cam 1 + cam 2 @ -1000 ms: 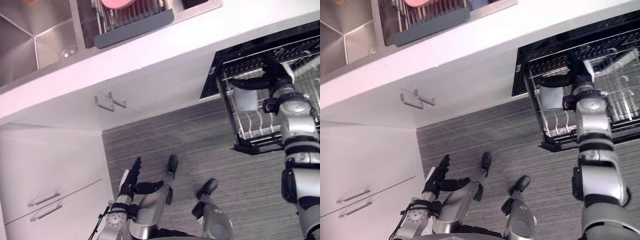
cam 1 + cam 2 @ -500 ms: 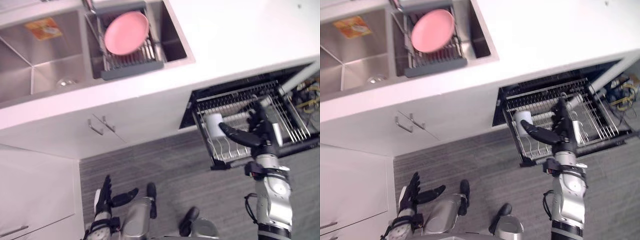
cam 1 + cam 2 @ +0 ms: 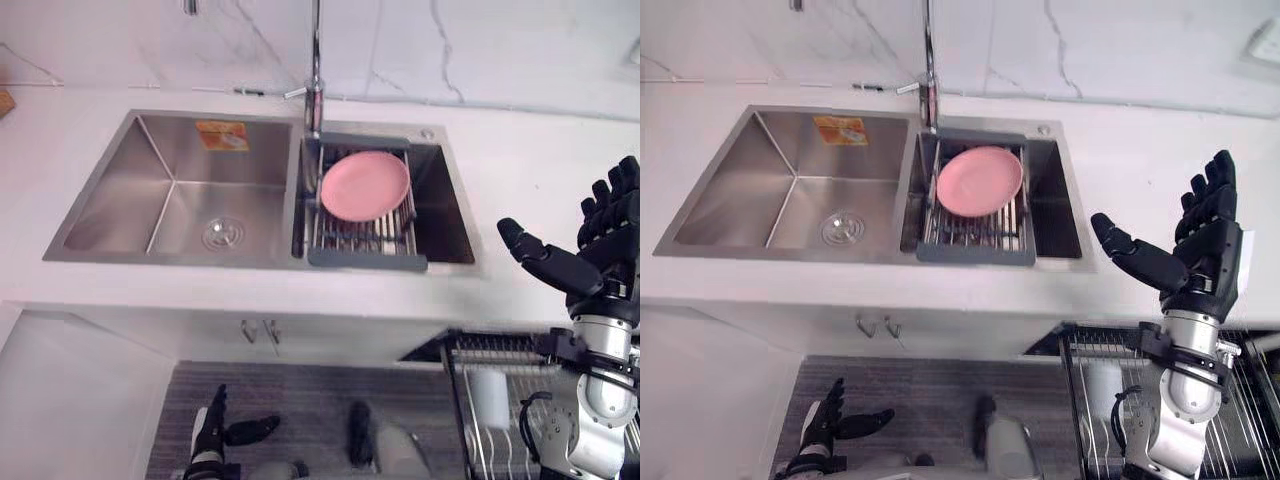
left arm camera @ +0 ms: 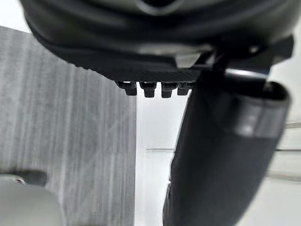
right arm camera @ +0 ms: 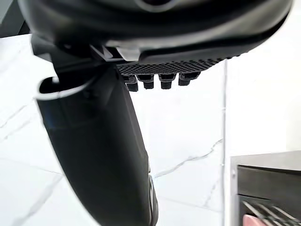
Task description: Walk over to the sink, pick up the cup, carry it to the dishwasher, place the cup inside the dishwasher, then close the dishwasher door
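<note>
A white cup (image 3: 490,397) stands in the pulled-out wire rack of the dishwasher (image 3: 505,352), under the counter at the lower right. My right hand (image 3: 602,268) is raised above the white counter, over the rack, open with straight spread fingers and holding nothing. Its wrist view shows the thumb (image 5: 101,155) apart from the fingertips against the marble wall. My left hand (image 3: 208,432) hangs low by the grey floor, open and empty.
A steel double sink (image 3: 175,190) is set in the white counter (image 3: 520,160), with a faucet (image 3: 315,60) behind it. A pink plate (image 3: 365,185) lies on a grey drying rack (image 3: 366,258) across the right basin. White cabinet fronts (image 3: 70,400) stand at the lower left.
The camera has tilted up from the floor and dishwasher to the sink and counter. My right hand has come up out of the rack, open, and the cup stays in the rack.
</note>
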